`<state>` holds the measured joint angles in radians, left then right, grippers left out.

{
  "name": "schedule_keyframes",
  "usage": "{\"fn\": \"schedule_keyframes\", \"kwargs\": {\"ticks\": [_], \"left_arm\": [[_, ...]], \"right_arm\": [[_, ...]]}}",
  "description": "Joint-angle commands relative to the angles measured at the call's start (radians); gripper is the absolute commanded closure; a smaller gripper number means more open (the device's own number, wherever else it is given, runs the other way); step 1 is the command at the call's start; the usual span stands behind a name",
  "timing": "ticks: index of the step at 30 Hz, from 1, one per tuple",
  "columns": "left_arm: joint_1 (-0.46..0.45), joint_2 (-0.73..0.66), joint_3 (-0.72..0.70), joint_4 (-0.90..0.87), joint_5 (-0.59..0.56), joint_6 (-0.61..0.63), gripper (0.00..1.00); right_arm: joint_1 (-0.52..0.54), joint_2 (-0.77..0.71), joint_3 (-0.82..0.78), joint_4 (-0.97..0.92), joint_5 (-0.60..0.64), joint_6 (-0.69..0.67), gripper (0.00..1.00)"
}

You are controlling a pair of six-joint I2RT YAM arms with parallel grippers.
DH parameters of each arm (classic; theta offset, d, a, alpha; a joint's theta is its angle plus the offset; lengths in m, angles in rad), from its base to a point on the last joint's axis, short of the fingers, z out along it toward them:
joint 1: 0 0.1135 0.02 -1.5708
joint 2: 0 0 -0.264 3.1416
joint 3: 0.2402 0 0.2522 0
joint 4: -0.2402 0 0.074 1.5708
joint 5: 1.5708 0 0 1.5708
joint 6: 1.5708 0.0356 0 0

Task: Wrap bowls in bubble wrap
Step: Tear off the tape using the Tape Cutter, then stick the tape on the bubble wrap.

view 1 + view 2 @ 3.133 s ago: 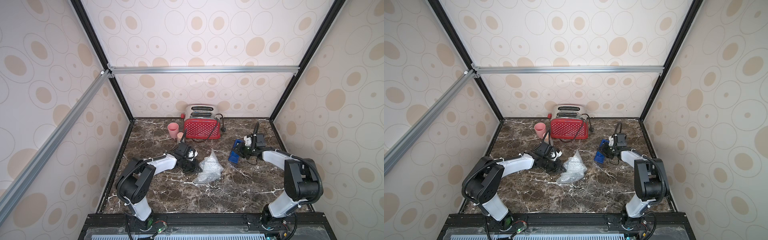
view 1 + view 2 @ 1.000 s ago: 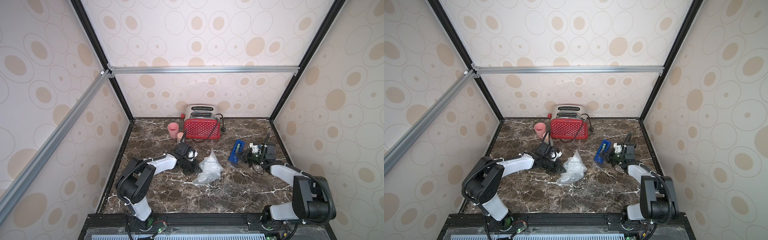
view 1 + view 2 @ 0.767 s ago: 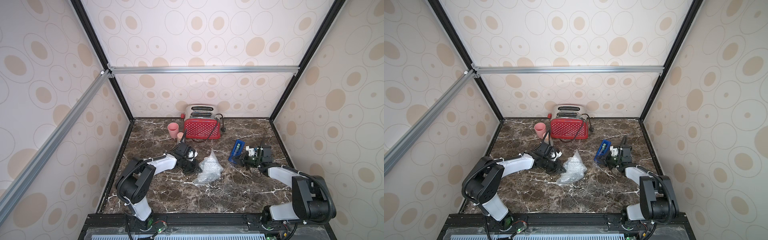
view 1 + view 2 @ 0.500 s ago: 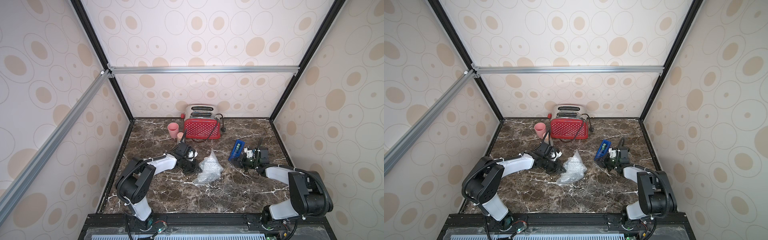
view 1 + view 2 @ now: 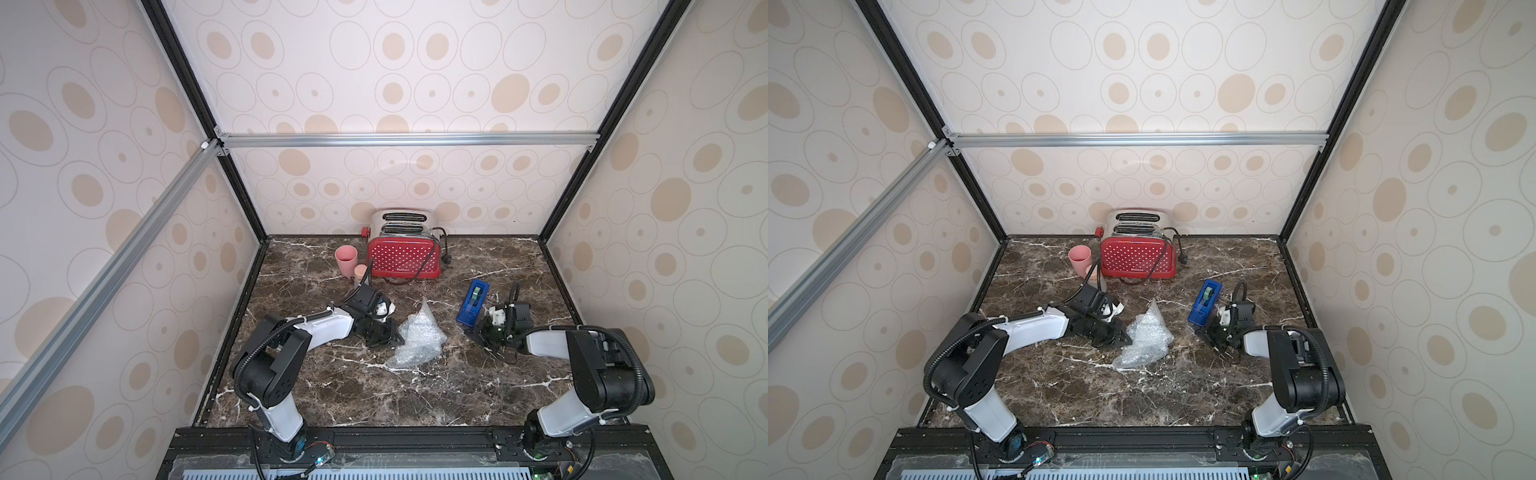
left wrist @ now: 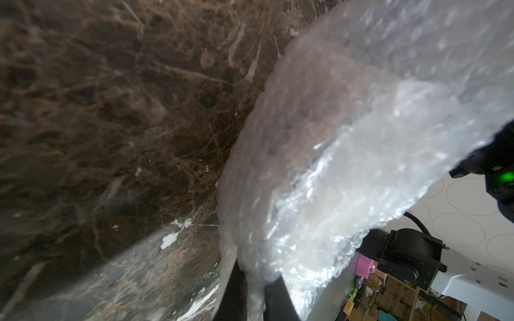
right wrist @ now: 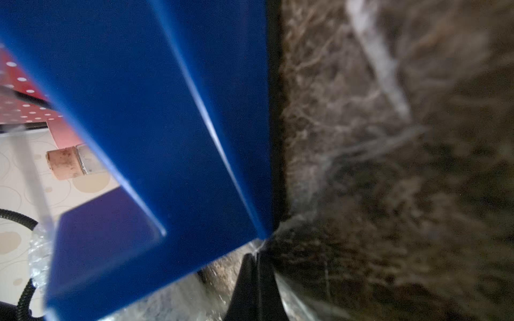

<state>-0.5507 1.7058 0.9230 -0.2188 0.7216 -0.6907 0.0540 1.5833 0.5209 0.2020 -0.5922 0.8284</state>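
Note:
No bowl shows in any view. A crumpled bundle of clear bubble wrap (image 5: 419, 337) (image 5: 1145, 332) lies mid-table and could hide it. My left gripper (image 5: 395, 338) (image 5: 1126, 338) lies low at the bundle's left side. In the left wrist view the left gripper (image 6: 256, 294) is shut on a fold of the bubble wrap (image 6: 333, 166). My right gripper (image 5: 480, 331) (image 5: 1213, 332) sits low at the near end of the blue tape dispenser (image 5: 473, 306) (image 5: 1204, 306). Seen from the right wrist, this gripper (image 7: 257, 258) is shut, its tips at a corner of the dispenser (image 7: 167, 111).
A red dotted toaster (image 5: 405, 253) stands at the back wall with its cord trailing beside it. A pink cup (image 5: 346, 258) and a small cork-stoppered bottle (image 5: 360, 272) (image 7: 66, 166) stand left of it. Patterned walls close three sides of the marble table (image 5: 374, 395).
My right arm has swung in from the right rear to the near end of the tape dispenser, and its gripper has closed. The left arm and the bubble wrap have not moved.

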Motion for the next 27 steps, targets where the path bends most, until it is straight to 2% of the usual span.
{"fn": "schedule_keyframes", "kwargs": {"ticks": [1, 4, 7, 11, 15, 21, 27], "left_arm": [[-0.007, 0.009, 0.015, -0.029, 0.010, 0.024, 0.88], [-0.006, 0.008, 0.014, -0.030, 0.009, 0.024, 0.88], [-0.007, 0.012, 0.014, -0.028, 0.010, 0.023, 0.88], [-0.006, 0.009, 0.014, -0.030, 0.009, 0.025, 0.88], [-0.007, 0.009, 0.016, -0.032, 0.007, 0.025, 0.88], [-0.007, 0.008, 0.019, -0.036, 0.006, 0.026, 0.88], [-0.006, 0.003, 0.023, -0.039, 0.005, 0.026, 0.88]], "right_arm": [[-0.003, -0.007, -0.031, -0.065, 0.059, -0.025, 1.00], [0.004, -0.098, -0.015, -0.131, 0.003, -0.054, 1.00], [0.035, -0.257, 0.012, -0.258, -0.031, -0.116, 1.00], [0.094, -0.509, -0.006, -0.298, -0.069, -0.133, 1.00], [0.189, -0.620, 0.008, -0.301, -0.079, -0.110, 1.00], [0.412, -0.608, 0.021, -0.206, -0.011, -0.054, 1.00], [0.633, -0.443, 0.033, -0.019, 0.064, -0.048, 1.00]]}}
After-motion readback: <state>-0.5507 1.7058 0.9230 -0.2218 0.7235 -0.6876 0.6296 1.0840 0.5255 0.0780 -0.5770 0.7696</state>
